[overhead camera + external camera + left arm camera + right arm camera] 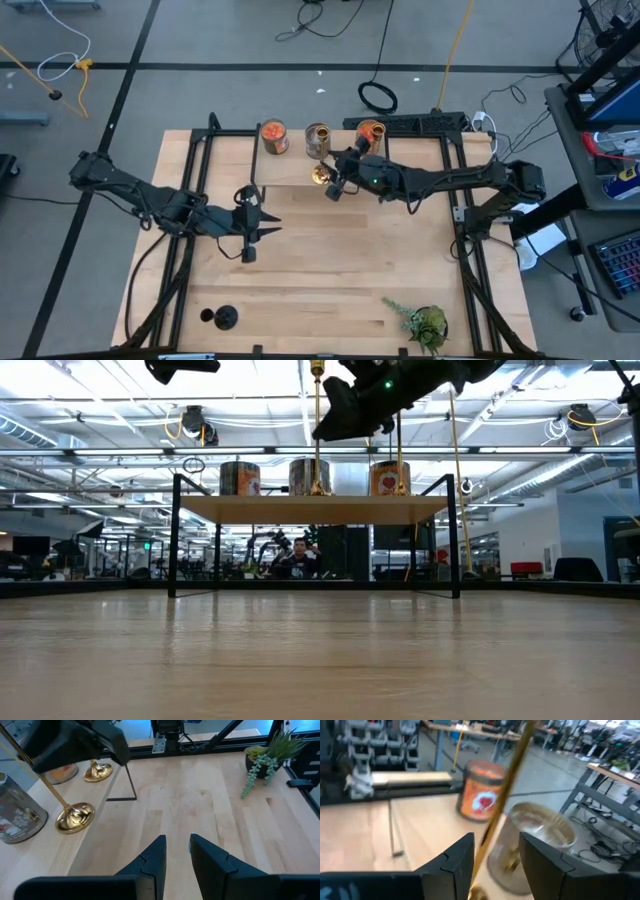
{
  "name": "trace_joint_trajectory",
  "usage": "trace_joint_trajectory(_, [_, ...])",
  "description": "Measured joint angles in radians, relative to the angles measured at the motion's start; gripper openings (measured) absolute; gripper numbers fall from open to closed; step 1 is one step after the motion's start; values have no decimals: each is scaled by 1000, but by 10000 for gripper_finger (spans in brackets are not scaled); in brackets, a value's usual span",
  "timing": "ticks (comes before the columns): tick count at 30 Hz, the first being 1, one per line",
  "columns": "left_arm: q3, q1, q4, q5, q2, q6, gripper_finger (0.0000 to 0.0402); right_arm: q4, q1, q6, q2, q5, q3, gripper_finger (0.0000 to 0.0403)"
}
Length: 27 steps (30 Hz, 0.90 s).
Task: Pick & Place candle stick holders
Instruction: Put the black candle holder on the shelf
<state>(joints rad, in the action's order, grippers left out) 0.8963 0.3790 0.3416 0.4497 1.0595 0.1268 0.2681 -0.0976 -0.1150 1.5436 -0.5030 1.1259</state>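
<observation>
- Your right gripper (335,184) reaches across the far side of the table to a small raised shelf (310,509), because the brass pieces stand up there.
- In the right wrist view its 2 fingers (455,857) flank the thin stem of a gold candle stick holder (507,790). The stem looks tilted between them; I cannot tell whether they are pressing on it or only bracketing it.
- That holder's round base (320,175) sits on the shelf, just in front of the silver-grey jar (317,139), with 2 orange jars (273,136) on either side.
- A 2nd gold holder (98,770) stands farther along the shelf, seen from the left wrist.
- The black holder (222,318) lies well apart, near the front left corner, likely already placed there.
- Your left gripper (250,225) waits high over the middle of the table, fingers (152,860) parted and holding nothing, clear of the right arm's path.
- A small potted plant (425,322) sits at the front right, away from the work.
</observation>
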Motion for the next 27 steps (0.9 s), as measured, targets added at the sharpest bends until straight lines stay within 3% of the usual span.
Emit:
trace_joint_trajectory(9, [1,69,5,24,0,105,93,-84,80,28,0,-9,0,153])
trace_joint_trajectory(14, [72,115,133,38,0,120,93,-161,148,51,0,-111,0,153])
trace_joint_trajectory(22, [194,173,598,-194,0,319,93,-248,244,107,0,-128,0,153])
trace_joint_trajectory(27, [191,259,756,-434,0,439,93,-243,274,95,0,-129,0,153])
